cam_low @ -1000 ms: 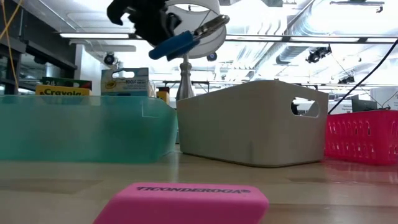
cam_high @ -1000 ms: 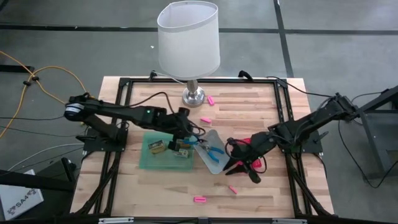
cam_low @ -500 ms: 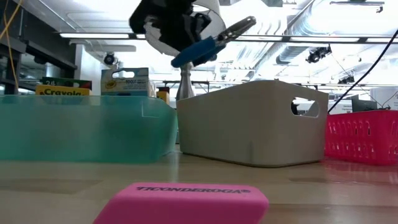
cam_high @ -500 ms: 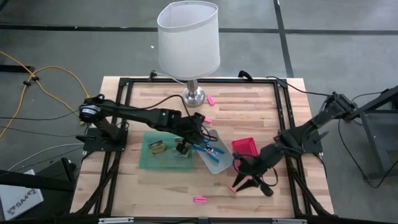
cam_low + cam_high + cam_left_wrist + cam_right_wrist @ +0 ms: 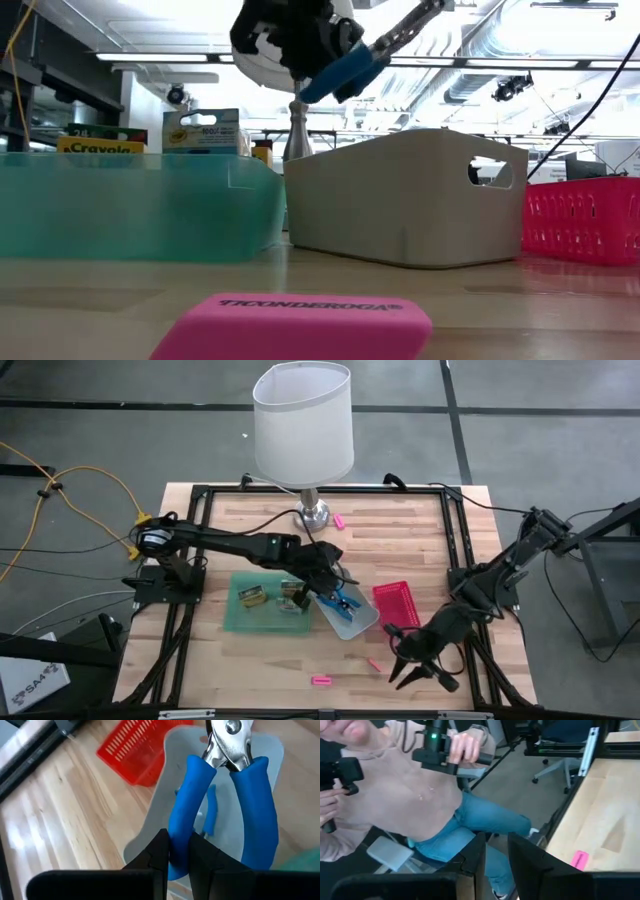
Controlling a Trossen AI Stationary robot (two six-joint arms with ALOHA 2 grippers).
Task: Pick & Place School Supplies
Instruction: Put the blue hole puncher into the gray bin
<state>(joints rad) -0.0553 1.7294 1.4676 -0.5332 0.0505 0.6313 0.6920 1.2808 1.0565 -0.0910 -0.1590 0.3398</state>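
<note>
Blue-handled pliers [image 5: 220,800] hang over the grey tray [image 5: 358,622], with my left gripper [image 5: 322,582] shut on them. A second blue tool [image 5: 210,815] lies in that tray. Two yellow-green packs [image 5: 252,596] sit in the green tray [image 5: 240,622]. Pink erasers [image 5: 320,680] lie loose on the wood. My right gripper [image 5: 403,672] hangs open over the table's near right corner, holding nothing. My left gripper pinches one blue handle [image 5: 179,845] of the pliers near its free end between its two fingers [image 5: 159,852]. The fingers slant down from the table's left. The pliers are lifted clear and tilted, their steel head [image 5: 420,15] higher than the handles, away from the gripper.
A pink basket [image 5: 393,600] stands right of the grey tray. The white-shaded lamp [image 5: 303,420] stands at the far edge, with more erasers [image 5: 340,520] near its base. A black frame runs round the table. A person [image 5: 410,785] sits beyond the near edge.
My left gripper has carried the pliers toward the table's right, over the grey tray, rolling so that their head tips higher. My right gripper has swung from the pink basket toward the table's near edge.
</note>
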